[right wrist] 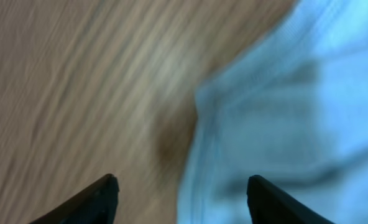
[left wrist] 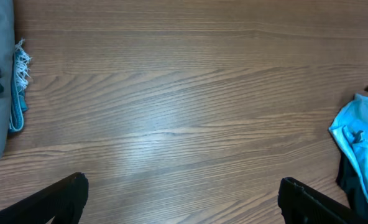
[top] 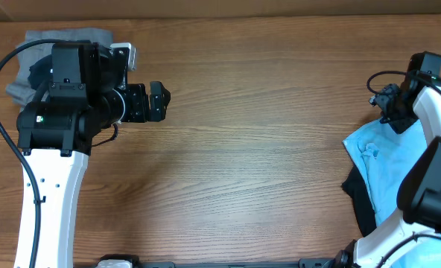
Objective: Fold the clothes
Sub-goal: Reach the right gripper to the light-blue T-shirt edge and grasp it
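A crumpled light blue garment (top: 384,167) lies at the table's right edge on top of a black garment (top: 360,205). It also shows in the left wrist view (left wrist: 358,134) and fills the right part of the right wrist view (right wrist: 283,112). My right gripper (top: 390,112) is open and empty, hovering over the blue garment's far left corner (right wrist: 181,193). A folded grey cloth pile (top: 64,45) lies at the far left, with a frayed blue edge (left wrist: 17,87). My left gripper (top: 159,100) is open and empty over bare wood (left wrist: 181,199), right of that pile.
The wooden table (top: 250,141) spans the view between the two piles. The left arm's body covers part of the grey pile. The right arm's lower links lie over the blue and black garments near the front right.
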Controlling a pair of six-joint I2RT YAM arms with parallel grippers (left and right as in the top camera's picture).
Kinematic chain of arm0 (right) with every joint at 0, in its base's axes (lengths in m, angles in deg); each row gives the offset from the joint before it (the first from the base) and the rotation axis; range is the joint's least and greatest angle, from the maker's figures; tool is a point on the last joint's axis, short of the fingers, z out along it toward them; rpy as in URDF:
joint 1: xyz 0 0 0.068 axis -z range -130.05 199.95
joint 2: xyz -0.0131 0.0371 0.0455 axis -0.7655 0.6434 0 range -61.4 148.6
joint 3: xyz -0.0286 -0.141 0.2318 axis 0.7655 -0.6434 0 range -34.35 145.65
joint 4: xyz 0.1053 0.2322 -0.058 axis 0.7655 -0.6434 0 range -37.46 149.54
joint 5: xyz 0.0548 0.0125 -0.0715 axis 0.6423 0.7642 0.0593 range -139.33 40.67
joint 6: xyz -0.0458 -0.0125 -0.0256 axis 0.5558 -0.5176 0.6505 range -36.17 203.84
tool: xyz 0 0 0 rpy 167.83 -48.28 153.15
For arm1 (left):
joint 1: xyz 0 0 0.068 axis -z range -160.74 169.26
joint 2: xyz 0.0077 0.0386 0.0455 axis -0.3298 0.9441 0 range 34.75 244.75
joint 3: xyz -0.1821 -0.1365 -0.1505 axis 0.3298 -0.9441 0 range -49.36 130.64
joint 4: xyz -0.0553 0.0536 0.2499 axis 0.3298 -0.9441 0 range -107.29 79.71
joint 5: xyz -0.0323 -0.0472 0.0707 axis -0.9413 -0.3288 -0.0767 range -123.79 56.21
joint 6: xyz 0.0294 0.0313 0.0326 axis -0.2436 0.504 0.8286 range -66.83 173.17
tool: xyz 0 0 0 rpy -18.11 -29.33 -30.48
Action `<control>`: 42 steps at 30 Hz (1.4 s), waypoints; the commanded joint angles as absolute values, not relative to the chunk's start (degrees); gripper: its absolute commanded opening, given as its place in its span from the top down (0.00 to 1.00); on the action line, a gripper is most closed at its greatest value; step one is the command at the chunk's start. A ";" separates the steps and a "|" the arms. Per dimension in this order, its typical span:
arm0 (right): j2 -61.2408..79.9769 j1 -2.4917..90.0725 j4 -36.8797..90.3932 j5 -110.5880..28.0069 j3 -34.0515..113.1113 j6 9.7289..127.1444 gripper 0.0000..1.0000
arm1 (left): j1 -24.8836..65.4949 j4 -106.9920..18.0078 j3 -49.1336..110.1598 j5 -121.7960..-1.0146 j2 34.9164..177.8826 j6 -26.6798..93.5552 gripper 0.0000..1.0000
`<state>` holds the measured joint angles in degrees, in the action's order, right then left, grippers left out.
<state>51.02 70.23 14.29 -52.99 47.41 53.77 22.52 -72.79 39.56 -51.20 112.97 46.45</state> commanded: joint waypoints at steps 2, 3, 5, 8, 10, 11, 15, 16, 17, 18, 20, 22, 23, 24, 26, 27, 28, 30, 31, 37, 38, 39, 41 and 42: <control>54.80 70.55 17.30 -56.89 48.55 52.02 0.32 | 22.44 -72.50 41.14 -51.61 113.08 46.30 0.00; 55.45 70.58 17.85 -57.17 48.55 52.04 0.31 | 22.44 -72.63 41.14 -51.61 113.08 46.30 0.00; 56.39 70.60 18.55 -57.58 48.55 52.04 0.31 | 22.44 -72.72 41.14 -51.61 113.08 46.30 0.00; 57.20 70.60 18.79 -59.22 48.55 52.04 0.30 | 22.44 -72.70 41.14 -51.61 113.08 46.30 0.00; 57.62 70.60 19.14 -60.58 48.55 52.04 0.30 | 22.44 -72.68 41.14 -51.61 113.08 46.30 0.00; 57.77 70.60 19.62 -61.02 48.55 52.07 0.30 | 22.44 -72.68 41.14 -51.61 113.08 46.30 0.00; 57.90 70.64 21.85 -61.30 48.55 52.09 0.38 | 22.44 -72.70 41.14 -51.61 113.08 46.30 0.00; 57.90 70.66 22.00 -61.32 48.55 52.09 0.44 | 22.44 -72.70 41.14 -51.61 113.08 46.30 0.00; 57.90 70.66 21.94 -61.30 48.55 52.09 0.44 | 22.44 -72.74 41.14 -51.64 113.08 46.30 0.00; 57.97 70.66 21.76 -61.30 48.50 52.09 0.41 | 22.44 -72.90 41.14 -51.64 113.08 46.30 0.00; 57.99 70.66 21.87 -61.30 48.20 52.07 0.34 | 22.44 -73.29 41.14 -51.61 113.08 46.30 0.00; 57.99 70.66 22.05 -61.30 47.67 52.07 0.47 | 22.44 -73.49 41.14 -51.61 113.08 46.32 0.00; 57.99 70.66 22.05 -61.32 47.41 52.07 0.49 | 22.44 -73.51 41.14 -51.61 113.08 46.32 0.00; 58.01 70.66 22.00 -61.30 47.10 52.07 0.50 | 22.44 -73.51 41.14 -51.61 113.08 46.32 0.00; 58.01 70.66 21.78 -61.28 46.51 52.04 0.49 | 22.44 -73.51 41.14 -51.61 113.08 46.32 0.00; 58.01 70.66 21.78 -61.28 46.49 52.04 0.49 | 22.44 -73.51 41.14 -51.61 113.08 46.32 0.00; 58.01 70.66 21.78 -61.30 46.49 52.04 0.50 | 22.44 -73.51 41.14 -51.61 113.08 46.32 0.00; 58.01 70.66 21.63 -61.28 46.49 52.07 0.55 | 22.44 -73.51 41.14 -51.57 113.08 46.32 0.00; 58.01 70.66 21.33 -61.28 46.49 52.04 0.57 | 22.44 -73.51 41.14 -51.57 113.08 46.32 0.00; 58.03 70.66 20.08 -61.08 46.29 51.41 0.57 | 22.44 -73.66 41.14 -51.57 113.08 46.32 0.00; 58.03 70.66 19.99 -61.10 46.29 50.91 0.60 | 22.44 -73.64 41.14 -51.55 113.08 46.32 0.00; 58.03 70.66 19.80 -61.10 46.29 50.93 0.62 | 22.44 -73.66 41.14 -51.44 113.08 46.32 0.00; 58.10 70.66 19.25 -61.10 46.25 50.82 0.63 | 22.44 -73.75 41.14 -51.37 113.08 46.32 0.00; 58.10 70.66 18.92 -61.08 46.23 50.75 0.64 | 22.44 -73.81 41.14 -51.37 113.08 46.32 0.00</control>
